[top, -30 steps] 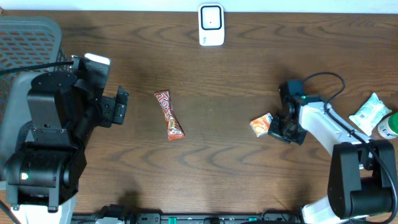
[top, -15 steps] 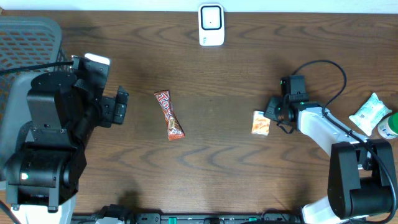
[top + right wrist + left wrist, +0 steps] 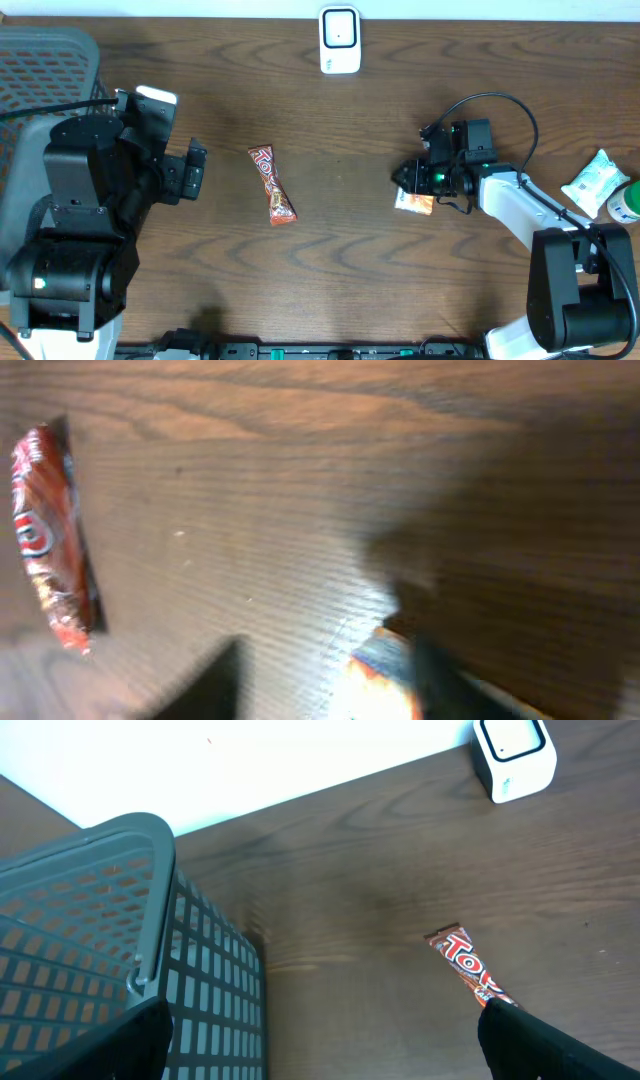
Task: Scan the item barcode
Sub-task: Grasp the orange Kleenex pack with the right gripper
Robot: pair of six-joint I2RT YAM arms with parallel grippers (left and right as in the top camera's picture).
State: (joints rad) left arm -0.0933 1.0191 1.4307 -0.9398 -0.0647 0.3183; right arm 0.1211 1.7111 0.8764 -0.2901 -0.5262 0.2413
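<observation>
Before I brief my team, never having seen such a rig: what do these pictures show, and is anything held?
The machine is a left arm and a right arm at a wooden table, each ending in a two-finger gripper. One picture looks down from above; the other two come from cameras on the wrists, so the dark shapes at their lower edges are the arms' own fingers. On the table lie a red candy bar, an orange packet, a white scanner at the far edge and a white-and-green packet. A grey basket stands by the left arm. The left gripper is wide open and empty. The right gripper hangs over the orange packet, fingers apart; nothing looks gripped, though that view is blurred.
</observation>
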